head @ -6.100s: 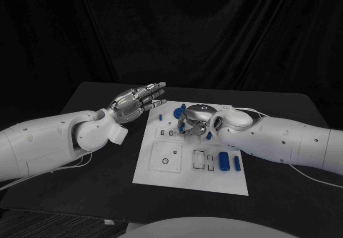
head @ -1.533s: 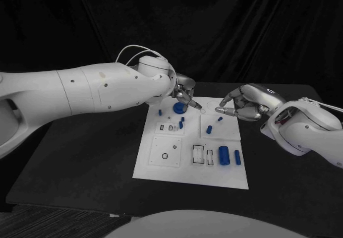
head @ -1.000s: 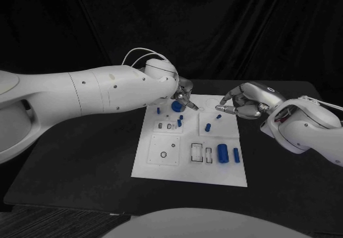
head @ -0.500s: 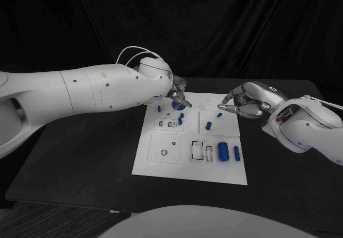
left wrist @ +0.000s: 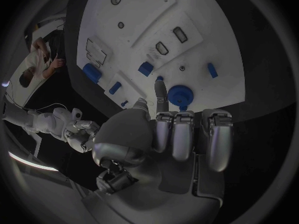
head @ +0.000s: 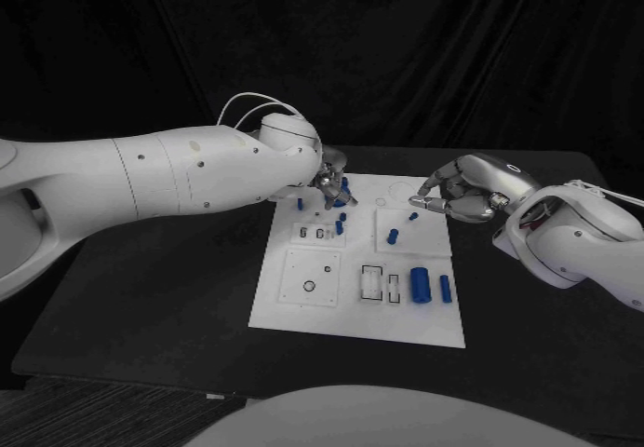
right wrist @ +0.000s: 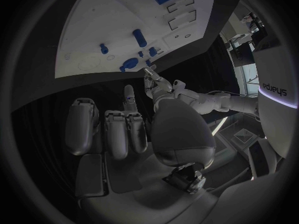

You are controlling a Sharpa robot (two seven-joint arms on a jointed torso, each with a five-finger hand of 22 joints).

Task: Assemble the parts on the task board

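Left silver hand (head: 328, 182) hangs over the far left corner of the flat white rectangular task board (head: 312, 315), most fingers curled in and one extended toward the round blue disc part (left wrist: 181, 93) beneath it, holding nothing; its bulky white forearm (head: 161, 186) hides the black table (head: 161, 307) behind it. Right silver hand (head: 461, 191) hovers at the board's far right edge, fingers curled in with nothing in them. Small blue pegs (head: 392, 237) stand mid-board, and a larger blue cylinder (head: 420, 287) lies nearer, beside rectangular cut-outs (head: 370, 282).
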